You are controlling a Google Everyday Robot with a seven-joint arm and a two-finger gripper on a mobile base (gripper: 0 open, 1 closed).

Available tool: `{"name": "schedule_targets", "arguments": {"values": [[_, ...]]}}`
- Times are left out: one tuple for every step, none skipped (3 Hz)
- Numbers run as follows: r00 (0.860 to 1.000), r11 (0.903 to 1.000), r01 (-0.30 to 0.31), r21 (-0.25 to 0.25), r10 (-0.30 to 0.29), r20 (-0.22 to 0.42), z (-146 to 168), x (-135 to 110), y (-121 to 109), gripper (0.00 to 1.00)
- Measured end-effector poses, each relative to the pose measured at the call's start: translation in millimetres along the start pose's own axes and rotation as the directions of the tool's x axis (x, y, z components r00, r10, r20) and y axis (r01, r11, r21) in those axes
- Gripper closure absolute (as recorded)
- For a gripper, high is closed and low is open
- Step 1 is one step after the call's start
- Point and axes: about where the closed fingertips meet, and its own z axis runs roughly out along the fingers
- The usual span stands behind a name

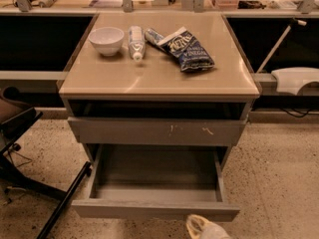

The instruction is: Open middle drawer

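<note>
Grey cabinet in the middle, and its middle drawer is pulled way out toward the near side. Up top: chip bag right, bowl left, tube between. The gripper sits just near of the drawer front, right of center; can't tell its grip.

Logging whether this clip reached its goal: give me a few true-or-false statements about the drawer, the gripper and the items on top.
1. The middle drawer is pulled out, with its grey interior showing. True.
2. A white bowl stands on the cabinet top, left of the blue bag. True.
3. The gripper is over the cabinet top beside the white bowl. False: it is low at the bottom edge of the view, just in front of the middle drawer's front.
4. The blue bag lies inside the middle drawer. False: it lies on the cabinet top.
</note>
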Motion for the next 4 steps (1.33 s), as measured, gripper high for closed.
{"name": "schedule_targets", "arguments": {"values": [[1.0,1.0,0.0,0.0,0.0,0.0,-0.1,0.3,0.3,1.0],[1.0,1.0,0.0,0.0,0.0,0.0,-0.1,0.3,0.3,0.81],[1.0,1.0,0.0,0.0,0.0,0.0,-0.1,0.2,0.3,0.58],[1.0,1.0,0.0,0.0,0.0,0.0,-0.1,0.2,0.3,0.35]]}}
